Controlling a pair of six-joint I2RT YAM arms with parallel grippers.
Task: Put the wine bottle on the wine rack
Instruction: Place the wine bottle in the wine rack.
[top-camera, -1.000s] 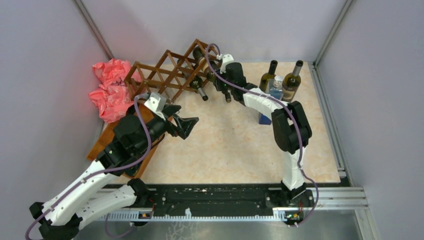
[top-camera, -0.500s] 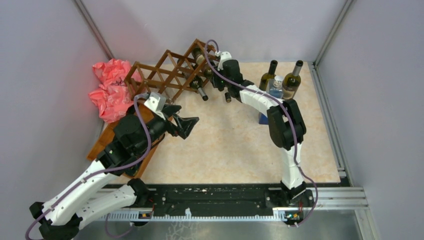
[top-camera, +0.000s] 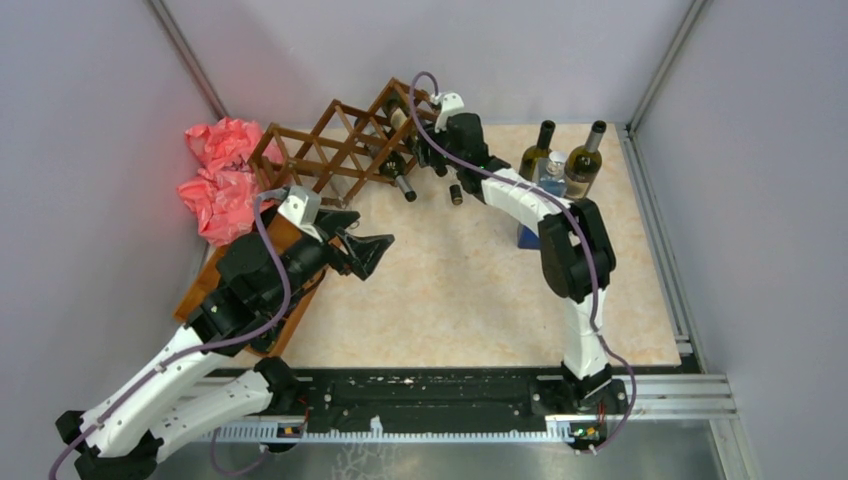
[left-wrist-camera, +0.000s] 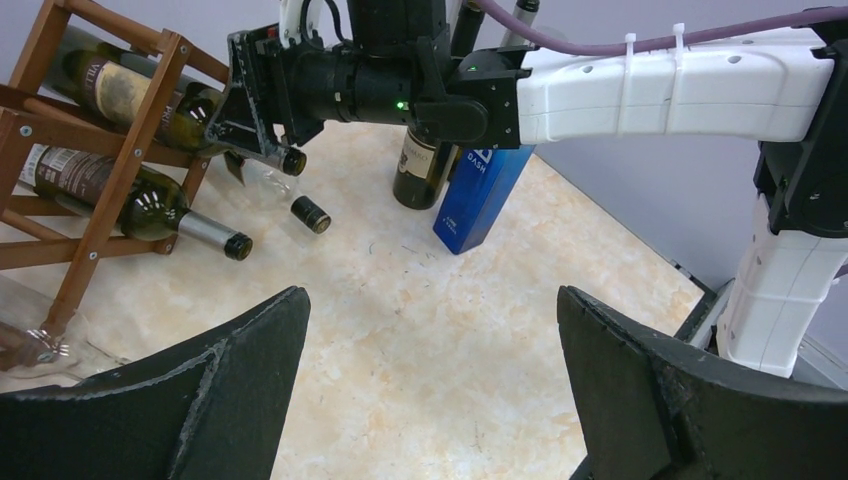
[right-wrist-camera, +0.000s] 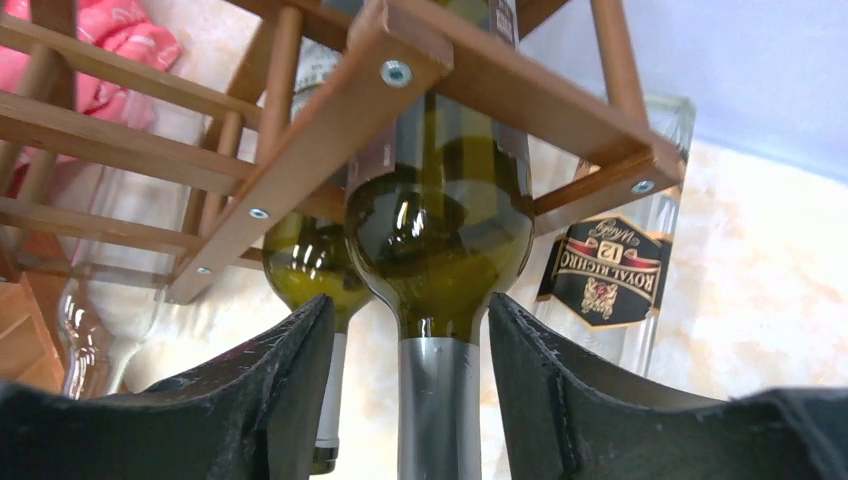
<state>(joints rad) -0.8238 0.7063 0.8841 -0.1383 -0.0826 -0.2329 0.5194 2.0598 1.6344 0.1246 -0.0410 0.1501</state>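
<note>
Green glass wine bottle (right-wrist-camera: 437, 230) lies in the wooden-slat wine rack (right-wrist-camera: 300, 150), neck toward the right end effector (right-wrist-camera: 408, 310), whose fingers stand apart astride it; the left end effector (left-wrist-camera: 430, 300) gapes.

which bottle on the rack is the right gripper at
The dark green bottle with the grey foil neck: its neck sits inside the open right gripper. The other green bottle lies to its left, outside the gripper.

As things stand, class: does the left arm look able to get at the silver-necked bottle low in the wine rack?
Probably yes: the open left gripper faces that bottle across bare table, and the right gripper is at a higher bottle.
</note>
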